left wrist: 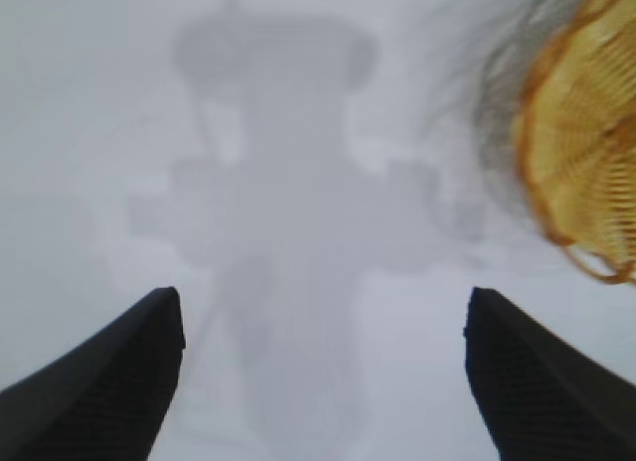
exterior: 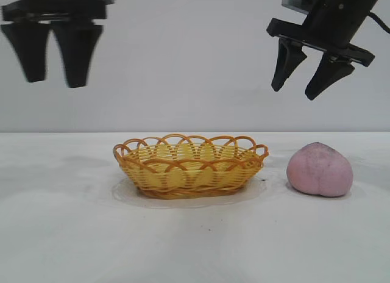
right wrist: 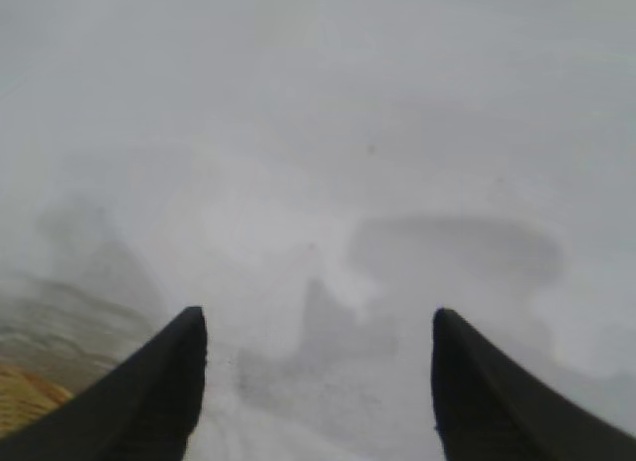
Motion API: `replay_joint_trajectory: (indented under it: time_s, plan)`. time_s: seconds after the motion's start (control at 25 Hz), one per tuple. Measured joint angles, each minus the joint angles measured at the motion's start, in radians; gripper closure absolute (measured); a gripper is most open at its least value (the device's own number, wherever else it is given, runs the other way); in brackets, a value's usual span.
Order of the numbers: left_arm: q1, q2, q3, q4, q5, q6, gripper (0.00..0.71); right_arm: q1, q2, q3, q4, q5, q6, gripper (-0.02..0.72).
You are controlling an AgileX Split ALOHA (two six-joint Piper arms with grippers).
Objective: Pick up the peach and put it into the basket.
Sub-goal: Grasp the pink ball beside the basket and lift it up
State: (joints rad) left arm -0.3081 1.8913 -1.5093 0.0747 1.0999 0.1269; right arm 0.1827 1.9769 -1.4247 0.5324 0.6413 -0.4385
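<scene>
Above the white tabletop (exterior: 195, 246), well clear of everything on it, I am holding my right end effector (exterior: 308, 75) with its two dark fingers spread apart and nothing between them. It is hanging high over the right side, tilted forward and down. The peach (exterior: 320, 170) is sitting on the tabletop below and a little to the right of it, near the wicker basket (exterior: 190, 167) but not touching it, crease facing the exterior camera. The basket is lying empty in the middle.

My left end effector (exterior: 52, 57) is hovering high over the left side, pointing almost straight down, fingers also wide and empty; its wrist view is catching only the basket's edge (left wrist: 586, 133).

Since the peach is lying under my right side, I am judging the reach as mine on that arm. To do it well, I should be centring the fingers across the widest part of the fruit, coming down from above, and closing gently so the rounded skin is not slipping or rolling. Lifting above the looped rim before crossing over should be keeping the basket from being nudged.
</scene>
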Motion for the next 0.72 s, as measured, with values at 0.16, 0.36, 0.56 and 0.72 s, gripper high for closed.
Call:
replay_joint_trajectory:
  time_s: [0.16, 0.36, 0.56, 0.72]
  plan:
    - [0.122, 0.0, 0.0, 0.004, 0.029, 0.001, 0.17, 0.0, 0.0, 0.0, 0.0, 0.0, 0.0, 0.283]
    - [0.223, -0.008, 0.0, -0.002, 0.104, 0.001, 0.17, 0.0, 0.0, 0.0, 0.0, 0.0, 0.0, 0.283]
    - [0.239, -0.089, 0.002, -0.024, 0.118, -0.003, 0.17, 0.0, 0.0, 0.0, 0.0, 0.011, 0.0, 0.283]
    - [0.239, -0.237, 0.069, -0.037, 0.122, -0.017, 0.17, 0.0, 0.0, 0.0, 0.0, 0.014, 0.0, 0.283]
